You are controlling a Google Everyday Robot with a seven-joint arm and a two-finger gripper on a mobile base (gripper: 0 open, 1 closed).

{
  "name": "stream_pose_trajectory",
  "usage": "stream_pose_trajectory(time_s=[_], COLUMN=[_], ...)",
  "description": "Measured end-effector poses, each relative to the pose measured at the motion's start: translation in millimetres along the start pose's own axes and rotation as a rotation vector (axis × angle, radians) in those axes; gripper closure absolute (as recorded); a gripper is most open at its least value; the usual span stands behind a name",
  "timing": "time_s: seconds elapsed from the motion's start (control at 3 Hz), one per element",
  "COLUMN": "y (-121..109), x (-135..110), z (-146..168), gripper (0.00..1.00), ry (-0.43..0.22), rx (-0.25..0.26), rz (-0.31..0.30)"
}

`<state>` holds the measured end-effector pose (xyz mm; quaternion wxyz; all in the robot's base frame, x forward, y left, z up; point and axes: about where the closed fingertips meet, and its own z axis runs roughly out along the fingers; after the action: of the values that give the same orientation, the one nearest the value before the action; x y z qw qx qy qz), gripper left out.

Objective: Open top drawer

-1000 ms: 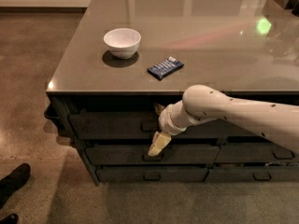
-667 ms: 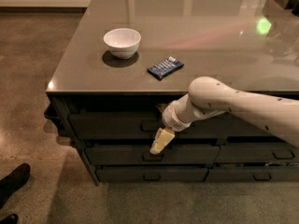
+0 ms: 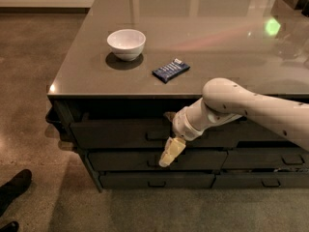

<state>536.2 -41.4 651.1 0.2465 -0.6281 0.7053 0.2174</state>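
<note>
Since a second ago, the white arm (image 3: 251,108) has swung a little toward 3 o'clock and carried the gripper (image 3: 167,157) slightly the same way. The white bowl (image 3: 126,43) and the dark blue packet (image 3: 171,70) have stayed where they were.

The gripper hangs in front of the drawer bank under the table (image 3: 217,33), pointing down toward 7 o'clock. Its cream tip overlaps the front of the second drawer (image 3: 120,160). It lies just at 4 o'clock from the handle (image 3: 155,135) of the top drawer (image 3: 111,133). The gripper is spread wide open, but we cannot tell whether it touches that handle.

The top drawer sits directly under the table's top, the highest of the dark fronts, with a dark gap above it. On the table, the white bowl stands at 10 o'clock from the dark blue packet. A dark shoe (image 3: 14,187) shows on the floor at lower left.
</note>
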Motion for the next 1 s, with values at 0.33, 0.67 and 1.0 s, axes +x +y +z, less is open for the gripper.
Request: stream_pose_trajectory(time_s=[0.33, 0.67, 1.0], y=[12.2, 27.8, 69.4], x=[-2.8, -7.3, -6.3], z=[4.6, -0.1, -15.7], gripper=[0.0, 0.0, 0.0], ry=[-0.002, -0.01, 0.005], rx=[-0.037, -0.061, -0.092], rz=[0.01, 0.035, 0.09])
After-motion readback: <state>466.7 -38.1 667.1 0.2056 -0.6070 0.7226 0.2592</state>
